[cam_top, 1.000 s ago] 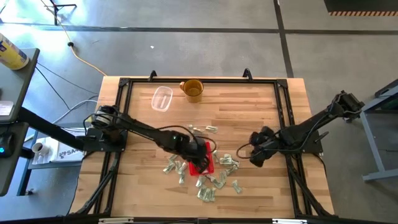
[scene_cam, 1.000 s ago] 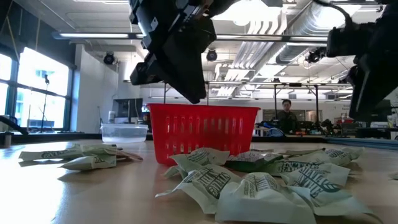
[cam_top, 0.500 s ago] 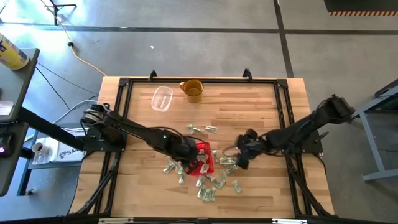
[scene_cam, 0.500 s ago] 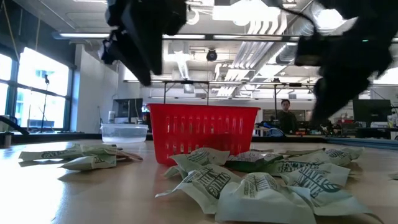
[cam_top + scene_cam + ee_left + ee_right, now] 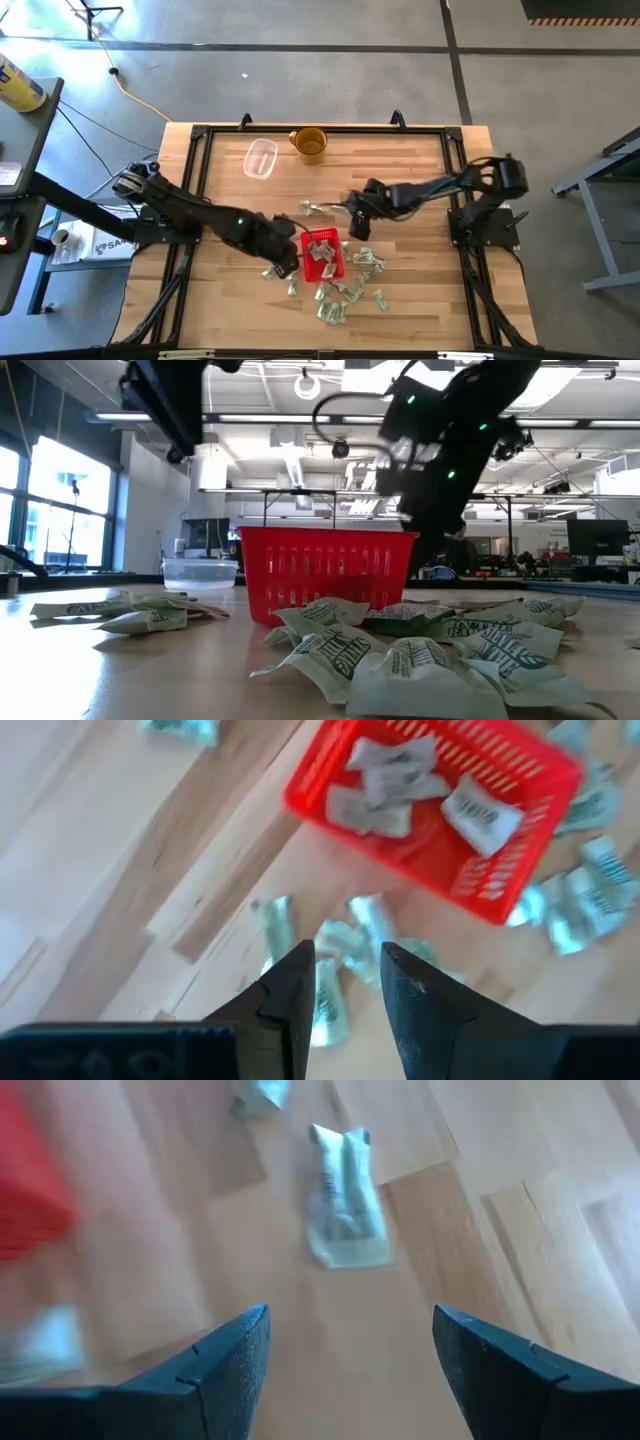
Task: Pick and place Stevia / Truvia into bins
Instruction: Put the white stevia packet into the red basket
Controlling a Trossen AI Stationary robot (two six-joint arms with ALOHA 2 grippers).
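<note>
The red bin (image 5: 323, 256) sits near the middle of the wooden table (image 5: 420, 160) and holds a few sweetener packets (image 5: 398, 782). More packets (image 5: 350, 292) lie loose on the wood from its 3 o'clock round to its 7 o'clock, with a small group (image 5: 322, 208) at its 12 o'clock. At the table's far edge stand a clear plastic container (image 5: 261, 158) and a yellow-brown mug (image 5: 309, 144). The low view looks past the bin into a large workshop hall with pipes under the ceiling, windows at one side, and a person (image 5: 460, 550) in the distance.

The left arm reaches in from the table's 9 o'clock side; the left gripper (image 5: 288, 264) hangs at the bin's 9 o'clock, just beside its wall, over loose packets, its fingers (image 5: 290, 990) a narrow gap apart and holding nothing. The right arm stretches across from 3 o'clock; the right gripper (image 5: 358, 214) hovers at the bin's 1 o'clock, fingers (image 5: 232, 1355) spread wide and empty, above a single packet (image 5: 346, 1205) on the wood.
</note>
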